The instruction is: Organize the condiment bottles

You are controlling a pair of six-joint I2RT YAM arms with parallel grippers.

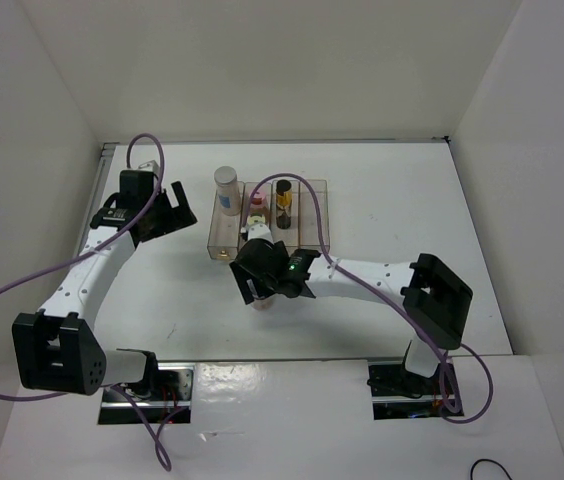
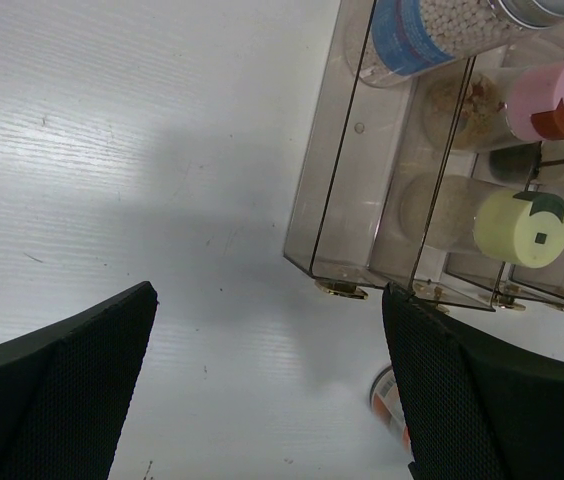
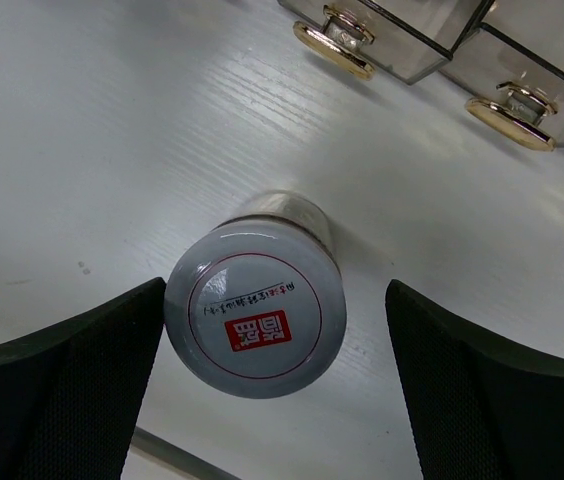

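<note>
Plainly, jar (image 3: 284, 210) — red-ringed lid (image 3: 262, 372), red label (image 3: 254, 331) (characters unreadable), right claw (image 3: 274, 290) wide around it, left claw (image 2: 267, 290) wide.

Top view – high and behind, tilted down over the whole table (image 1: 382, 200); rack (image 1: 312, 215) mid-frame, small. Left wrist view – close, angled down at the rack's (image 2: 347, 170) near left corner, bottle caps (image 2: 522, 228) facing the lens. Right wrist view – closest, straight down on a jar (image 3: 255, 310) lid, the rack's gold feet (image 3: 334, 38) at the top edge. Both wrist views share those feet (image 2: 340, 289) and the jar (image 2: 387, 395).
</note>
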